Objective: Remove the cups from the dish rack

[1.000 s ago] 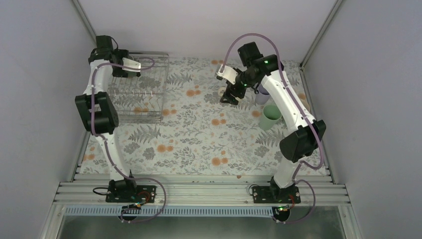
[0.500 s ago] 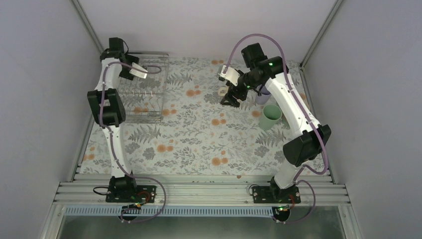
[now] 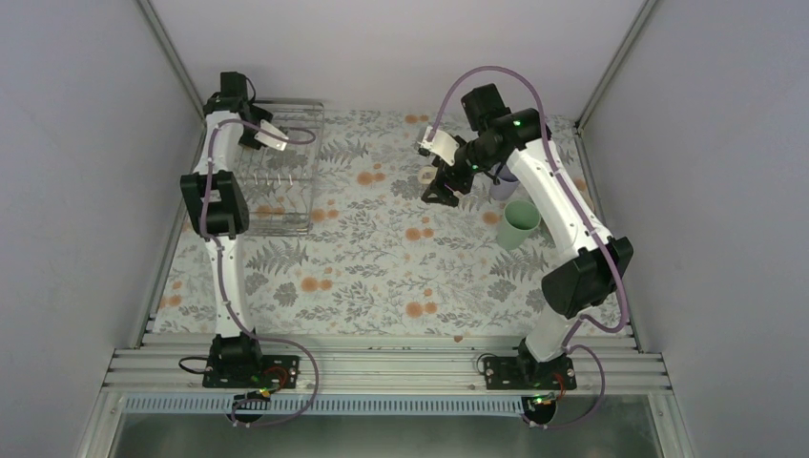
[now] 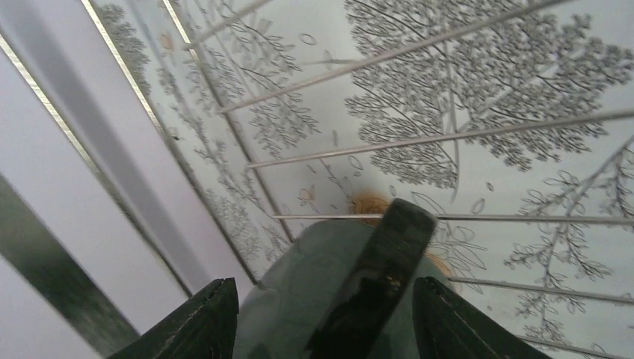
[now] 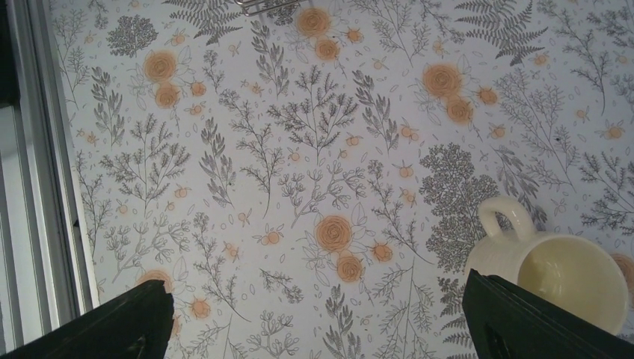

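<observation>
The left gripper (image 4: 321,288) is closing on the dark green-black mug (image 4: 288,318) at the far end of the silver wire dish rack (image 3: 286,196), seemingly its last cup; the next move calls for a straight lift up and out. The right gripper (image 5: 318,288) hangs wide, empty, beside the cream-yellow mug (image 5: 557,277) standing on the floral desk (image 5: 262,187).

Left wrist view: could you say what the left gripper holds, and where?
The left gripper straddles the dark green mug by its handle, which faces the camera; whether it grips cannot be told.
</observation>
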